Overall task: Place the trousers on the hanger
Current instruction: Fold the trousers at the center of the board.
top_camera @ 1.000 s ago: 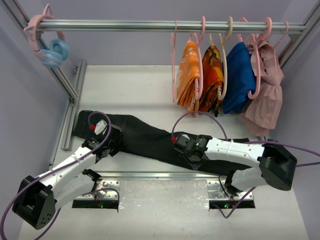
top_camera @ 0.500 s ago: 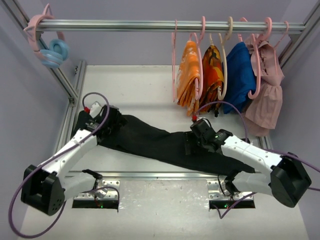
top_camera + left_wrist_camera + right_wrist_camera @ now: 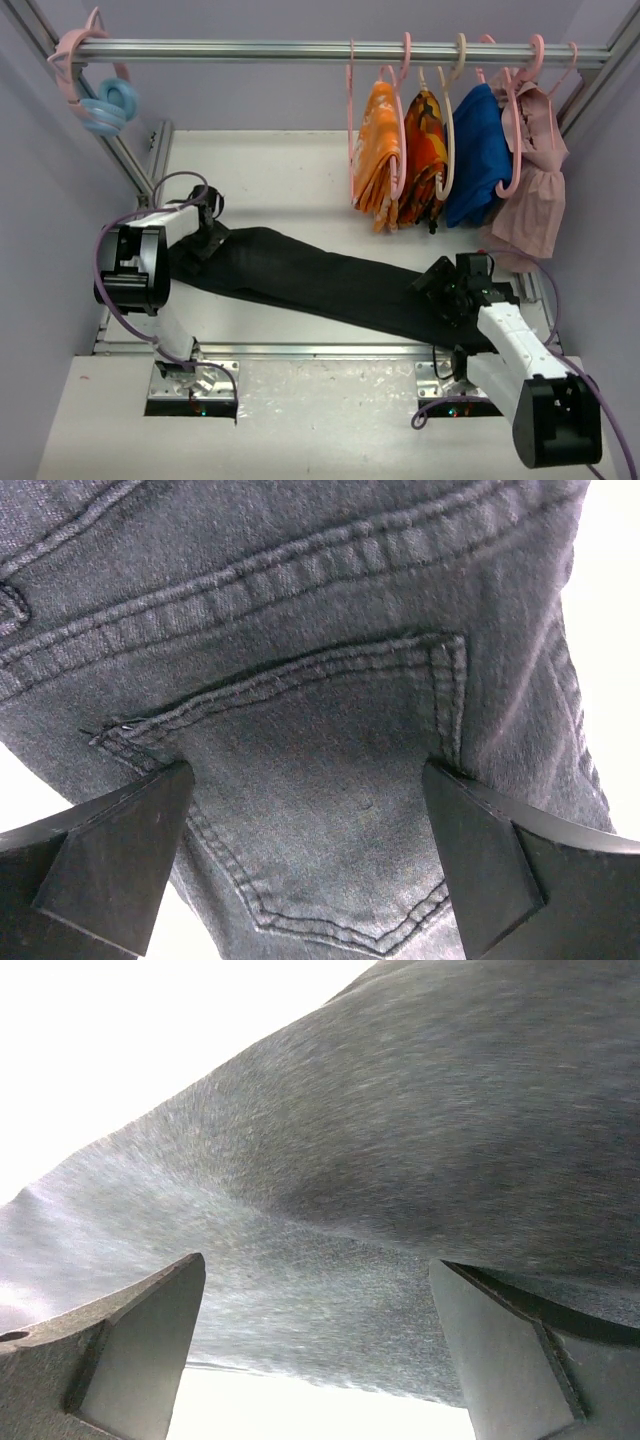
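The black trousers (image 3: 310, 280) lie flat on the table, running from the waist at the upper left to the leg ends at the lower right. My left gripper (image 3: 208, 232) hovers over the waist end, open, and a back pocket (image 3: 320, 820) shows between its fingers (image 3: 120, 850). Over the leg end my right gripper (image 3: 441, 287) is open too, with only plain fabric (image 3: 400, 1160) beneath its fingers (image 3: 140, 1350). An empty pale pink hanger (image 3: 349, 130) hangs edge-on from the rail, just left of the orange cloths.
On the metal rail (image 3: 300, 48) at the back hang orange patterned cloths (image 3: 400, 150), a blue garment (image 3: 478, 155) and a pink garment (image 3: 535, 170). Pink headphones with pale blue ear pads hang at its left end. A frame post (image 3: 125, 165) slants down at the left.
Both grippers have opened and let go of the trousers. The left arm has swung up to the waist end and the right arm out to the leg end.
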{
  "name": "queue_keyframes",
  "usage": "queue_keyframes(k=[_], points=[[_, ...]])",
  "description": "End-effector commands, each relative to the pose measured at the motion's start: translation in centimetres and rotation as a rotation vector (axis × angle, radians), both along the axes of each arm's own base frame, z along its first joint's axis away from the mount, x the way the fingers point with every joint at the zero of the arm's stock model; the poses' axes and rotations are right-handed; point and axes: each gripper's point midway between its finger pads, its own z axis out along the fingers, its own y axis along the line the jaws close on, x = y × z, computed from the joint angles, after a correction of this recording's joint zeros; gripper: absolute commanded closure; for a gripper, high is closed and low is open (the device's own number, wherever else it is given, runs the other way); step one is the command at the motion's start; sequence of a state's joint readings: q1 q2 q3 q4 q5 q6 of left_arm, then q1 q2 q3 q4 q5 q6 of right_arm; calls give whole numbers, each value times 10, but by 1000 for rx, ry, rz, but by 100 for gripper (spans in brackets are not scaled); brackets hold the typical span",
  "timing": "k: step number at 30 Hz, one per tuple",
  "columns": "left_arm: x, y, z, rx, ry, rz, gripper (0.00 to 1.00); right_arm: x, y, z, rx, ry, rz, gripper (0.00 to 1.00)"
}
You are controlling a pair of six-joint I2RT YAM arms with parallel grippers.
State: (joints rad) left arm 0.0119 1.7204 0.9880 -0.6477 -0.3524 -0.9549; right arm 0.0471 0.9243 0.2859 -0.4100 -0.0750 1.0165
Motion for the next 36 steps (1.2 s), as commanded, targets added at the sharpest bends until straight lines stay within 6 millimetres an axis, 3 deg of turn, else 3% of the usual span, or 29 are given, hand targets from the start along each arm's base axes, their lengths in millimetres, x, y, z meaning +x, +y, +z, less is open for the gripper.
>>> queue_keyframes(k=[1, 4, 9, 15, 20, 22, 24, 25, 27, 28, 30, 32, 33, 34, 36], points=[[-6, 36, -25, 54, 87, 102, 0, -67, -34, -42, -73, 248, -159, 1], [-15, 49, -21, 84, 88, 166, 0, -73, -32, -45, -29, 282, -187, 1], [-18, 55, -9, 109, 68, 189, 0, -81, -30, -47, 15, 323, -233, 1], [-7, 54, 35, 102, -12, 175, 0, -77, -45, -29, -24, 264, -322, 1], [-9, 61, 95, 143, -130, 200, 0, -43, -54, 6, -65, 63, -263, 1], [-18, 61, 117, 149, -170, 232, 0, -19, -41, 27, -16, -71, -129, 1], [-26, 55, 128, 120, -219, 244, 0, 1, -24, 54, 27, -188, 36, 4], [-22, 51, 136, 95, -266, 243, 0, 0, -23, 51, 23, -173, 60, 4], [-28, 30, 131, -10, -360, 193, 0, 1, -29, 58, -95, -143, 134, 3], [-25, 13, 119, -96, -392, 156, 0, -1, -33, 56, -142, -119, 137, 3], [-9, -26, 121, -263, -509, 43, 0, 0, -32, 56, -163, -121, 144, 1], [-13, -75, 110, -335, -488, -86, 0, 0, -23, 50, -139, -120, 166, 1], [-7, -83, 116, -316, -501, -111, 0, -2, -16, 44, -119, -107, 200, 1], [-9, -96, 110, -313, -475, -151, 0, 1, -16, 46, -121, -124, 201, 1], [-2, -135, 108, -347, -428, -252, 0, -2, -2, 34, -112, -63, 309, 1]])
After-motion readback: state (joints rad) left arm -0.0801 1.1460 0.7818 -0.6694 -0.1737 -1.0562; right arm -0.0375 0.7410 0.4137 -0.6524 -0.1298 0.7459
